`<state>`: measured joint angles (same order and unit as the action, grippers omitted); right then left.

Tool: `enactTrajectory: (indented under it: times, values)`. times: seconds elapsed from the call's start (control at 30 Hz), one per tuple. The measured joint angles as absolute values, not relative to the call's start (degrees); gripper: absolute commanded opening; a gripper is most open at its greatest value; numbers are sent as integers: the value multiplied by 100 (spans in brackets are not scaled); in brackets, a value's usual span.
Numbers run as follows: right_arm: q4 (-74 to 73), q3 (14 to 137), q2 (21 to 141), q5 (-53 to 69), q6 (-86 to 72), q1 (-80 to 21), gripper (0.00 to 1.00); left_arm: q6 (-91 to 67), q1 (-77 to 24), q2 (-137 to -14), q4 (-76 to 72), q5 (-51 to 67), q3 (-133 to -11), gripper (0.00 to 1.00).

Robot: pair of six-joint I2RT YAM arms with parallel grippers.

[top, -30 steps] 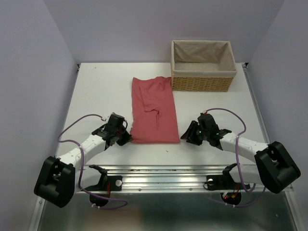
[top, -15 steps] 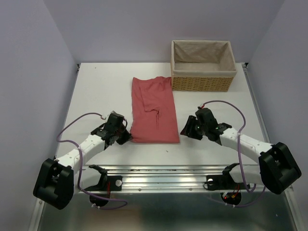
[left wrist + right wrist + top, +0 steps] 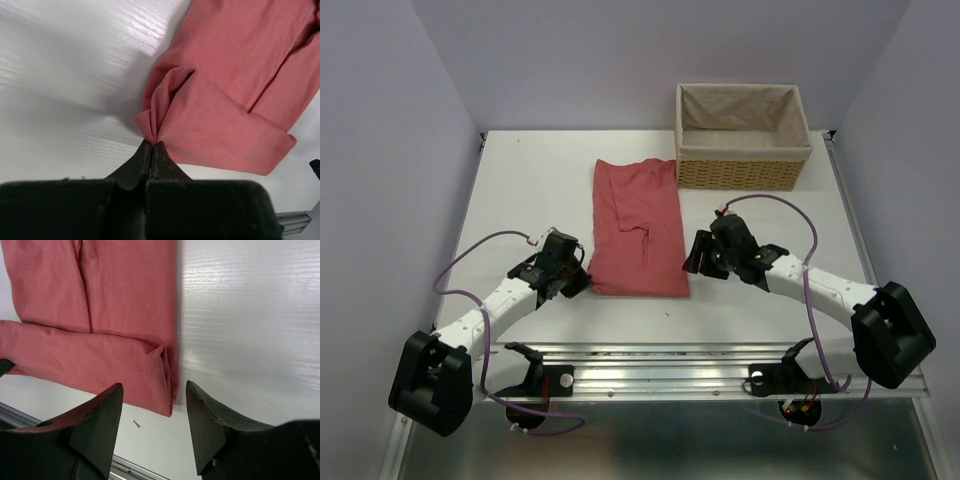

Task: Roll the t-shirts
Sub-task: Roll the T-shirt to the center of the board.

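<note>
A salmon-red t-shirt [image 3: 636, 226] lies folded into a long strip on the white table, its near end turned over into a short fold [image 3: 225, 125]. My left gripper [image 3: 582, 284] is shut on the near left corner of that fold [image 3: 152, 131]. My right gripper [image 3: 692, 262] is open and empty just right of the near right corner [image 3: 162, 377], its fingers [image 3: 97, 415] standing either side of that corner without touching it.
A tan cloth-lined wicker basket [image 3: 743, 172] stands at the back right, touching the shirt's far right corner. The metal rail [image 3: 650, 362] runs along the table's near edge. A small speck of thread [image 3: 136, 424] lies on the table by the shirt's corner.
My right gripper has moved left and away from me toward the shirt's near right corner. My left gripper has drawn the near left corner slightly left and up; the near end has shifted a little.
</note>
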<state>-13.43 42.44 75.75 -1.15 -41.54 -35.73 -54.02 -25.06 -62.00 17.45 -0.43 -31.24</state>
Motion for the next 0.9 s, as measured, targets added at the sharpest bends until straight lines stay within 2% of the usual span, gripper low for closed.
enactTrajectory:
  times: [0.13, 0.2, 0.3, 0.53, 0.7, 0.9]
  values:
    - [-1363, 4244, 7579, -137, -4156, -3642, 59, -5406, -2506, -6200, 1758, -58, -3129, 0]
    - [-1365, 4226, 7575, -134, -4178, -3653, 66, -5406, -2506, -6200, 1772, -58, -3129, 0]
    - [-1330, 4064, 7470, -121, -4265, -3675, 70, -5404, -2506, -6200, 1789, -75, -3135, 0]
    - [-1079, 3221, 7155, 163, -4862, -3684, 72, -5406, -2506, -6160, 1846, -123, -3177, 0]
    - [-784, 2950, 7126, 421, -5221, -3684, 70, -5406, -2506, -6058, 1881, -163, -3199, 0]
    - [-25, 2875, 7448, 847, -5629, -3684, 57, -5406, -2506, -6055, 1900, -161, -3227, 0]
